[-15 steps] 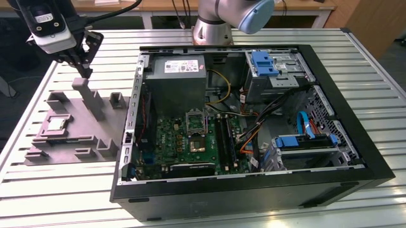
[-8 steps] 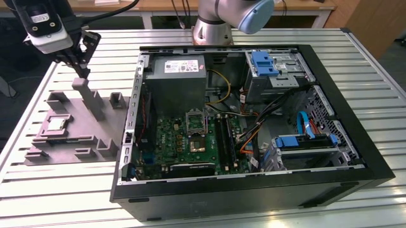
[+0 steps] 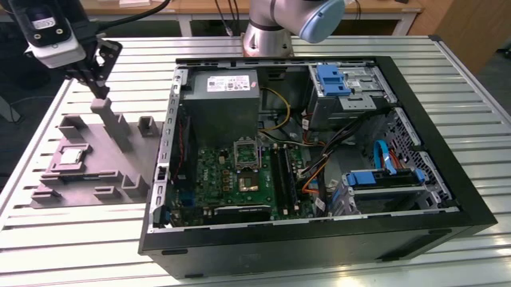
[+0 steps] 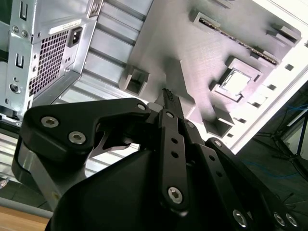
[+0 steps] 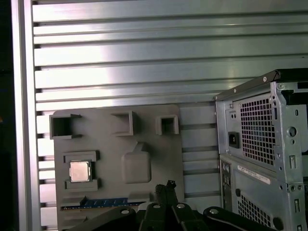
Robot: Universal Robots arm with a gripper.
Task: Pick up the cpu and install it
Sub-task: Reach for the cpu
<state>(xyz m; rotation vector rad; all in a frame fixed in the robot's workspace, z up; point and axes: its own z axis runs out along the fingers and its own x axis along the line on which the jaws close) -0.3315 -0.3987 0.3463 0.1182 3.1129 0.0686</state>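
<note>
Tool (image 3: 102, 94) seemingly closed — cpu (image 5: 80, 171) apart.

Exterior view. The gripper (image 3: 100, 91), its fingertips drawn together, hangs just above the tall post of a grey fixture plate (image 3: 96, 149) at the exterior view's left. The cpu (image 3: 70, 156) lies flat in a framed recess of that plate, towards its outer edge and apart from the gripper. Beside the plate, an open black computer case (image 3: 319, 245) rests on the slatted metal table (image 3: 72, 239), exposing a green motherboard (image 3: 231, 179), its metal-framed socket (image 3: 246, 152) and a grey power supply (image 3: 219, 110).
</note>
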